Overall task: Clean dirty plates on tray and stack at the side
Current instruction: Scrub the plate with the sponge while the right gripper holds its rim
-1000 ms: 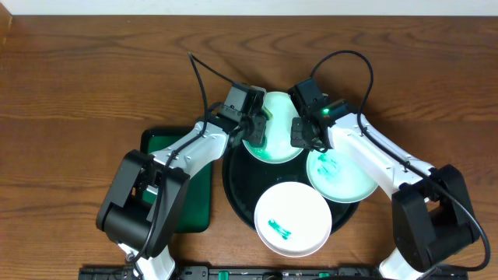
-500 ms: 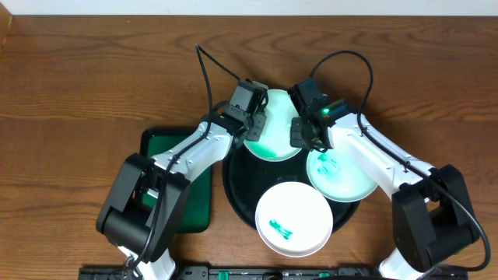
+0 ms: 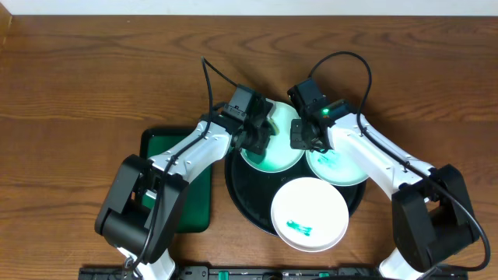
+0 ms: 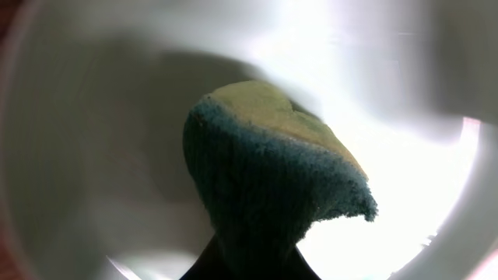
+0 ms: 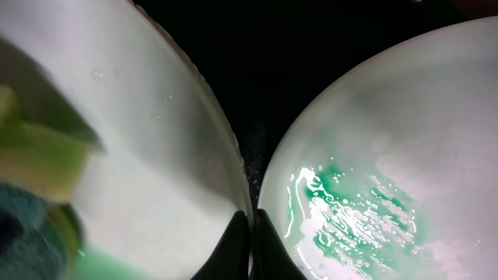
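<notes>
The round black tray (image 3: 241, 194) holds three plates. My right gripper (image 3: 302, 141) is shut on the rim of the back plate (image 3: 282, 155), fingers pinching its edge in the right wrist view (image 5: 250, 237). My left gripper (image 3: 259, 134) is shut on a teal and yellow sponge (image 4: 272, 171) pressed onto that plate's face (image 4: 85, 155). The sponge also shows in the right wrist view (image 5: 31, 187). A second plate (image 3: 342, 173) with a wet teal-green smear (image 5: 366, 210) lies beside it at the right. A third plate (image 3: 310, 204) with a small teal smear sits at the tray's front.
A rectangular dark-green tray (image 3: 194, 204) lies left of the round tray, under my left arm. Bare wooden table (image 3: 93, 78) surrounds both trays. The front plate overhangs the tray's front rim.
My left gripper has slid the sponge toward the front across the back plate. The back plate has shifted toward the front, and the front plate has moved right.
</notes>
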Tool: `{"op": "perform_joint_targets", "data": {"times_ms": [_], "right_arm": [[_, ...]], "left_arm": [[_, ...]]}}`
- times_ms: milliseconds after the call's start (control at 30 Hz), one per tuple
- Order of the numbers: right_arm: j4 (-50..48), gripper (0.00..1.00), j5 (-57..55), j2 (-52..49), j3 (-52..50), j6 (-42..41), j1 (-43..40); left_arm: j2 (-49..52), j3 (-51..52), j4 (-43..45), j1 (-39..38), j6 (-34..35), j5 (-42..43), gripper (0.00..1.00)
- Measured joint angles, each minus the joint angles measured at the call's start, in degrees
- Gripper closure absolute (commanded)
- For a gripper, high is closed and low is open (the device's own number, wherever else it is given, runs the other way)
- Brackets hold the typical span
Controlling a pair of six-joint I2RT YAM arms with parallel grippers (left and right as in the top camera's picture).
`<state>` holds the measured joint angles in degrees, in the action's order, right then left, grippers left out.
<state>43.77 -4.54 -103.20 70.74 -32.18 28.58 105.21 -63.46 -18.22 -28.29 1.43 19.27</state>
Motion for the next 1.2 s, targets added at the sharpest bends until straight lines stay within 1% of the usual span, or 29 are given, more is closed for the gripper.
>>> {"op": "perform_joint_targets", "data": {"times_ms": [167,267,667,800,867,1033,1200], "right_arm": [[-0.2,0.99,-0.1,0.0,0.0,0.2,0.0],[-0.3,0.99,-0.2,0.0,0.0,0.2,0.0],[-0.4,0.99,-0.2,0.0,0.0,0.2,0.0],[-0.4,0.99,-0.1,0.0,0.0,0.2,0.0],[-0.3,0.99,-0.1,0.0,0.0,0.4,0.0],[-0.3,0.99,-0.2,0.0,0.0,0.9,0.0],[-0.2,0.99,-0.3,0.0,0.0,1.2,0.0]], "left_arm": [[0.0,0.0,1.1,0.0,0.3,6.9,0.93],[0.0,0.0,2.2,0.0,0.9,9.0,0.93],[0.9,0.0,2.6,0.1,4.7,9.1,0.93],[2.0,0.0,2.6,0.1,4.7,8.9,0.93],[2.1,0.0,2.6,0.0,4.6,7.3,0.93],[2.1,0.0,1.8,0.0,4.2,-0.3,0.93],[1.9,0.0,1.3,-0.1,1.6,-12.4,0.93]]}}
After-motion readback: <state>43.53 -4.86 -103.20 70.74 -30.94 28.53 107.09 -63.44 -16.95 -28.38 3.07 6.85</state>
